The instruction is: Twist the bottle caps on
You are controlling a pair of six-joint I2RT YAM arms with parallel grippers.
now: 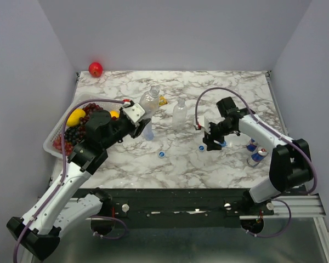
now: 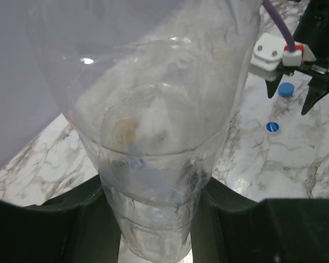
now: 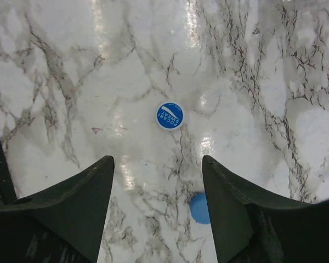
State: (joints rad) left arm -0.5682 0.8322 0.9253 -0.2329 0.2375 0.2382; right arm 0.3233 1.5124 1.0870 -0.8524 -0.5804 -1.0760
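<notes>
My left gripper (image 1: pixel 145 118) is shut on a wide clear bottle (image 1: pixel 150 101), lifted and tilted near the basket. In the left wrist view this bottle (image 2: pixel 153 126) fills the frame, with both black fingers (image 2: pixel 230 219) pressed on its sides. A second clear bottle (image 1: pixel 179 113) stands upright mid-table. A bluish bottle (image 1: pixel 148 133) shows partly under the left gripper. My right gripper (image 1: pixel 210 143) hangs open just above the table, holding nothing. A plain blue cap (image 3: pixel 198 208) lies by its right finger, and a printed blue cap (image 3: pixel 170 116) lies further ahead. A third cap (image 1: pixel 223 144) lies well to the left of that gripper.
A white basket (image 1: pixel 50 143) of fruit sits at the left, under the left arm. A red apple (image 1: pixel 95 69) lies in the far left corner. Blue-and-silver cans (image 1: pixel 255 151) stand by the right arm. A small yellow thing (image 1: pixel 162 101) lies behind the held bottle.
</notes>
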